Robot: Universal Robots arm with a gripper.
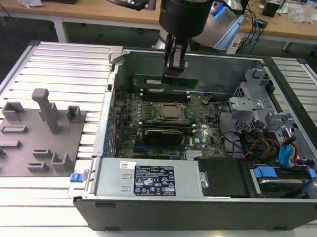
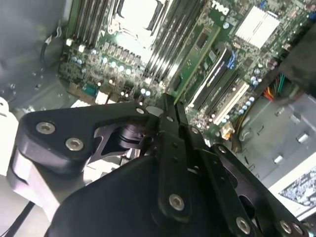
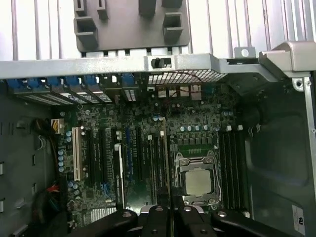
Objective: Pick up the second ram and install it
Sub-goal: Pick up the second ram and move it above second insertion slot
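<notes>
Inside the open computer case (image 1: 196, 216), fingers drawn narrow and pinched on the top edge of the second ram (image 1: 150, 81), with the gripper (image 1: 173, 72) pointing straight down from the arm. Long, narrow, flat and green; standing on its long edge, level, running across the exterior view from left to right. Marked by a pale label patch towards the exterior view's left end and a row of small dark chips along its face. Roughly twice the CPU socket (image 1: 169, 111) in length. Placed just behind that socket in the exterior view, low over the memory slots on the motherboard (image 1: 200, 136); not yet seated in a slot but held above it. In the second wrist view, seen nearly edge-on as a thin green strip (image 2: 197, 54) with dark chips, reaching away from the closed fingertips of the gripper (image 2: 168, 106) beside rows of grey slots. In the first wrist view, looking down past the gripper (image 3: 170, 212) onto the square silver socket (image 3: 198, 181). Well apart from the grey fixture plate (image 1: 38, 139) with its pegs, lying on the slatted counter (image 1: 71, 61) to the exterior view's left of the case.
</notes>
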